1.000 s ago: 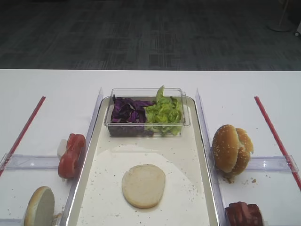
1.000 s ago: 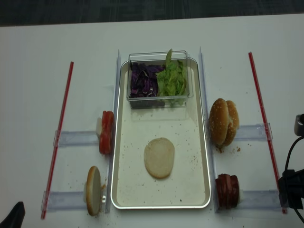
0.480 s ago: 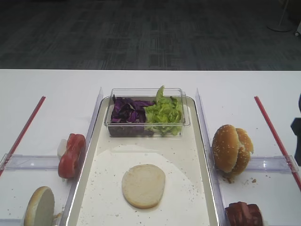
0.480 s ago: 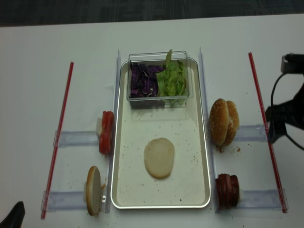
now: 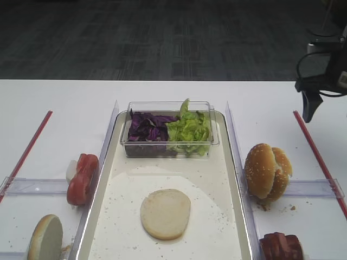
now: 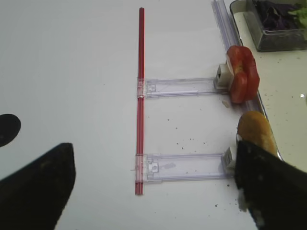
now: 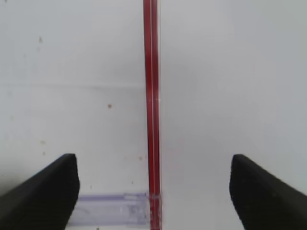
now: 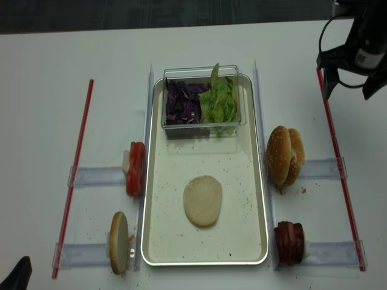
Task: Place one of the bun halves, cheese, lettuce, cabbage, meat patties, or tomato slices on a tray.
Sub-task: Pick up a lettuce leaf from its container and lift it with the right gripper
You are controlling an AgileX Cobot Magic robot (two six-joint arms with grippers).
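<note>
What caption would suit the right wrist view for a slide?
Open right gripper, jaws wide apart and empty, above the white table, with the red strip running between them.

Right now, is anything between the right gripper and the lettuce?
Nothing visible blocks it. The right gripper hangs open, empty, above the far right table; the lettuce lies uncovered in the open-topped tub, whose wall rings it.

Bare tray (image 8: 248,199) floor around the pale bun (image 8: 202,200), tub (image 8: 202,96) blocking its far end, clear rails (image 8: 259,109) flanking both sides, bare worktop (image 8: 48,121) seemingly beyond red strips (image 8: 75,175)
</note>
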